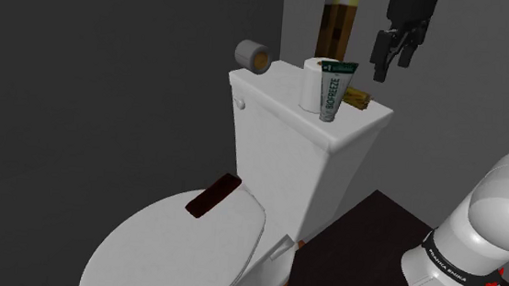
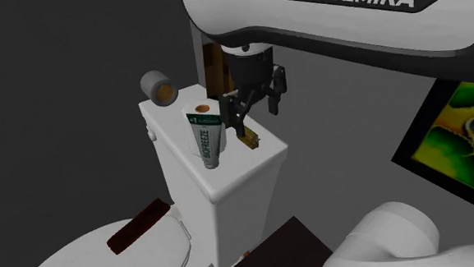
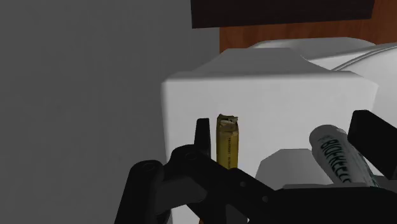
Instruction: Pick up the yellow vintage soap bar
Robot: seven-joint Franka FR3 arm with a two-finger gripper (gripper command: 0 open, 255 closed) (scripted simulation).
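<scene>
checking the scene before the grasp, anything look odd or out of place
A grey roll lies on its side at the tank's far corner, seemingly overhanging the edge. A dark slab lies on the toilet lid.

I see my white Franka arm (image 1: pixel 506 210) arched above its round white base (image 1: pixel 455 276), all-black two-finger gripper (image 1: pixel 393 66) pointing down, fingers (image 3: pixel 201 137) apart.

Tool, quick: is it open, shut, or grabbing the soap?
Tool: open, holding nothing; the yellow soap bar is untouched.
</scene>
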